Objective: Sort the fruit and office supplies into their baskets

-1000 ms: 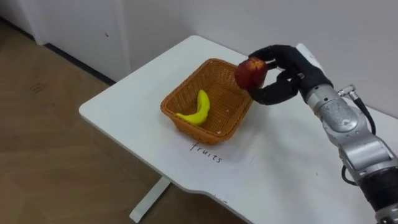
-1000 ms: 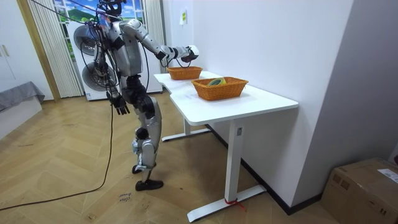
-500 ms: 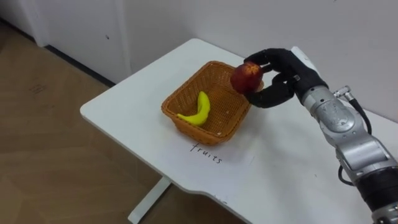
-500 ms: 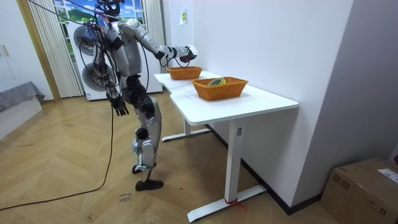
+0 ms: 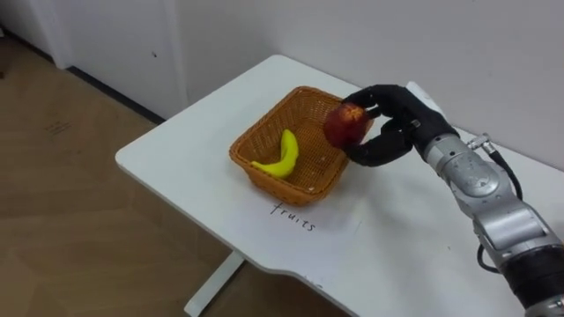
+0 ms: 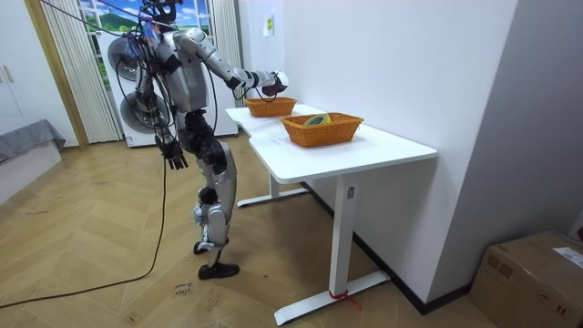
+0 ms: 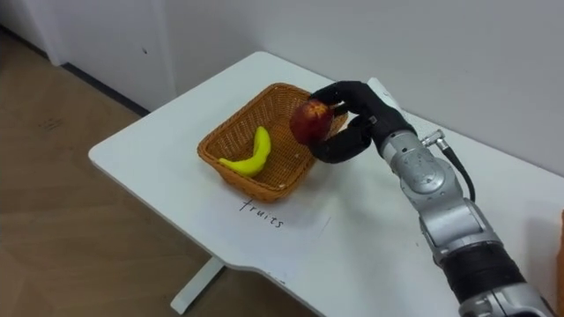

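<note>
My right hand is shut on a red apple, held over the right rim of a woven fruit basket at the far left part of the white table. A yellow banana lies inside that basket. The same hand and apple hang above the basket in the right eye view. In the room view my right hand reaches over the far basket, while my left hand hangs at my side with relaxed fingers.
A second woven basket with items in it stands nearer the table's other end. A wall runs along the table's far side. A cardboard box sits on the floor at the room view's right. Handwritten lettering marks the table before the fruit basket.
My right hand has carried the apple a little leftward and down, from beside the basket's right rim to over it. The left arm has stayed still.
</note>
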You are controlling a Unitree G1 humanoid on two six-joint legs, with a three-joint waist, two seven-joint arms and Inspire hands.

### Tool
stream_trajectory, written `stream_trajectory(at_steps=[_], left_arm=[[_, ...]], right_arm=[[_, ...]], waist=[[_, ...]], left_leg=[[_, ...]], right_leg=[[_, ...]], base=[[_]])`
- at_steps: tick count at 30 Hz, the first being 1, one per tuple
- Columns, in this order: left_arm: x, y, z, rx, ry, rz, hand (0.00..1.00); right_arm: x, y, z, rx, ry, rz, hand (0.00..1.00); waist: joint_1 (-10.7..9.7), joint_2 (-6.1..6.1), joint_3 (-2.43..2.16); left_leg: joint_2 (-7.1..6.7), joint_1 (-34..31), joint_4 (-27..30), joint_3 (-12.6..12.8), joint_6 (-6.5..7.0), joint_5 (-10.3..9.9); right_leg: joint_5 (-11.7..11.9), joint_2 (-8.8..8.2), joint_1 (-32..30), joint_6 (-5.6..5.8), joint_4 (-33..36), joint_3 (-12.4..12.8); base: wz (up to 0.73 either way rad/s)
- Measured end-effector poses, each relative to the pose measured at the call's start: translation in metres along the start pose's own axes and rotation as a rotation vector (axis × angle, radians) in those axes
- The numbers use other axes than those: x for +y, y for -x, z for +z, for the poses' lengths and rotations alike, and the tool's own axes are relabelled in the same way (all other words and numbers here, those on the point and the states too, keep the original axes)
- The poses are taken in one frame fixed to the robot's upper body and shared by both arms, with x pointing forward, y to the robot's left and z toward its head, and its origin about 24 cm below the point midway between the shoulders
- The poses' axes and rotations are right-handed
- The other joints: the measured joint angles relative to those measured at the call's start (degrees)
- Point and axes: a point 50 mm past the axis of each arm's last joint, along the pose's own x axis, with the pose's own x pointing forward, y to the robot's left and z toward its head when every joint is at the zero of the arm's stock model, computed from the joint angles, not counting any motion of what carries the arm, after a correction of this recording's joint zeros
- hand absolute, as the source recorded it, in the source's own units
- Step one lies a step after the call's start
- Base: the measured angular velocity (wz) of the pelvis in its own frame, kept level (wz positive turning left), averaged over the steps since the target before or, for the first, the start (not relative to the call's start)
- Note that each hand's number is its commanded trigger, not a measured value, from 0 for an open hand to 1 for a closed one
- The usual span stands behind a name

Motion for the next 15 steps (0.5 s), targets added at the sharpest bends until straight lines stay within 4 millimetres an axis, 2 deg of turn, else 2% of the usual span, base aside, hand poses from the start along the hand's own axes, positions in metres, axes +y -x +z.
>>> stream_trajectory(at_steps=[2,3,4,6,12,15], left_arm=[[-0.0003,0.0009,-0.0006,-0.004,-0.001,0.001,0.0],[-0.0005,0.0016,-0.0002,-0.009,-0.001,0.002,0.0],[-0.0006,0.002,-0.0003,-0.012,-0.001,0.002,0.0],[-0.0006,0.0024,-0.0004,-0.014,-0.001,0.002,0.0],[-0.0011,0.0047,-0.0021,-0.021,-0.003,0.006,0.0],[-0.0037,0.0065,-0.0095,-0.001,-0.002,0.001,0.0]], right_arm=[[0.0,0.0,0.0001,0.0,0.0,0.0,0.75],[0.0,0.0,0.0001,0.0,0.001,0.0,0.56],[0.0004,0.0003,-0.0006,0.002,0.001,0.001,0.25],[0.0014,0.0014,-0.0028,0.008,-0.001,0.003,0.02],[0.0075,0.0045,-0.0092,0.031,0.042,0.024,0.0],[0.0096,0.0053,-0.0098,0.032,0.051,0.031,0.0]], waist=[[0.22,-0.03,-0.02],[0.27,-0.03,-0.02],[0.35,-0.01,-0.01],[0.83,-0.02,-0.01],[1.35,0.02,0.09],[1.38,0.1,0.14]], left_leg=[[-0.18,0.01,0.02,-0.13,0.01,0.0],[-0.28,0.03,0.03,-0.26,0.02,0.0],[-0.33,0.08,0.08,-0.36,0.04,0.0],[-0.39,0.14,0.12,-0.48,0.05,-0.01],[-0.68,-0.18,0.76,-1.22,0.13,-0.07],[-0.76,-0.17,1.11,-1.49,0.13,-0.16]], right_leg=[[-0.15,-0.14,0.04,0.25,0.05,-0.06],[-0.18,-0.21,0.07,0.29,0.12,-0.06],[-0.18,-0.23,0.16,0.3,0.14,-0.05],[-0.18,-0.26,0.26,0.3,0.2,-0.04],[-0.27,-0.28,0.47,0.44,0.28,0.36],[-0.31,-0.21,0.82,0.51,0.23,0.41]], base=[[0.05],[0.04],[0.05],[0.04],[0.07],[0.04]])
